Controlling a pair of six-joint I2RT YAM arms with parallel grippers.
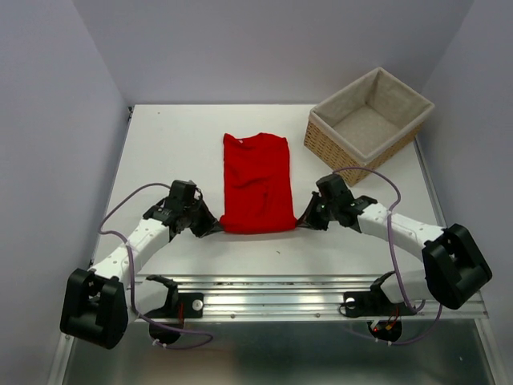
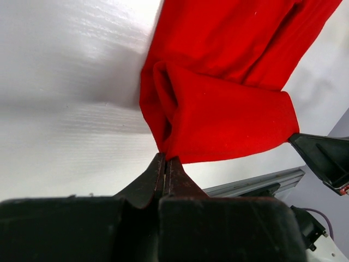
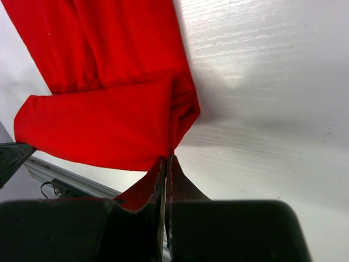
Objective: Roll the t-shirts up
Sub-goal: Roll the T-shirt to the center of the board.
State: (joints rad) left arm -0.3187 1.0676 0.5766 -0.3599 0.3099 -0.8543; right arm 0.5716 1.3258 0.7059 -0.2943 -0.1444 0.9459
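Observation:
A bright red t-shirt lies folded into a long strip in the middle of the white table, its near end turned over into a short roll. My left gripper is shut on the roll's left corner. My right gripper is shut on the roll's right corner. Both sets of jaws are pressed tight with red cloth pinched at their tips. The far end with the collar lies flat toward the back.
A wicker basket with a pale cloth lining stands at the back right, near the shirt's far end. An aluminium rail runs along the table's near edge behind the grippers. Grey walls close in on both sides.

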